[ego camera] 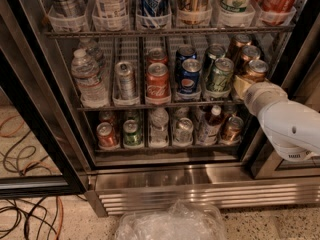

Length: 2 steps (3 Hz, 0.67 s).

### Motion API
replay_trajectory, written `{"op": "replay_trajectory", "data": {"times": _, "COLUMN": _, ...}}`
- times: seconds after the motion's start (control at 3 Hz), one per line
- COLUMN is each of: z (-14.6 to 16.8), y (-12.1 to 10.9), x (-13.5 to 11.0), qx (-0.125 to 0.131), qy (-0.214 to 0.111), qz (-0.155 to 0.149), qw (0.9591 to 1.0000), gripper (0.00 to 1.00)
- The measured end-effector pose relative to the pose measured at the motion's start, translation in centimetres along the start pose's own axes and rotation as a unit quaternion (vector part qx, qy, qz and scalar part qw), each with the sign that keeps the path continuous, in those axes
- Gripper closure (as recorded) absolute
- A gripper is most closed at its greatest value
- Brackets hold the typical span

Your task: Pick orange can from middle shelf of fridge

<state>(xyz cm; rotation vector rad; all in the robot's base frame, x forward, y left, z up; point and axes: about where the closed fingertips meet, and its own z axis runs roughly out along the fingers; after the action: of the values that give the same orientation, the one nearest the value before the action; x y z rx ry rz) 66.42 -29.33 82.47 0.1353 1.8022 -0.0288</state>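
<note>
At the far left we saw cables [20, 149] on the floor beside the open fridge [165, 179]. Inside, the middle shelf [135, 105] carried, from the left, a water bottle [87, 76], a silver can [125, 80], a red Coca-Cola can [157, 83], a blue can [190, 76] and a green can [219, 75]. At the right end of this shelf one lane held three copper-coloured cans in a row, and the front orange can [256, 69] stood just behind the gripper [242, 86]. The gripper, on a white arm [292, 126] stretching from the right edge, was right at that can. We could not tell whether it was released or grasping the can.
</note>
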Motion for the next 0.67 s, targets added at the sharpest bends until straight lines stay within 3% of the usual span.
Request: {"op": "replay_trajectory", "data": {"times": 0.67, "z": -0.68, "y": 0.64, "x": -0.8, "qx": -0.014, "qy": -0.001, "qz": 0.008, "qw": 0.9999, "gripper": 1.0}}
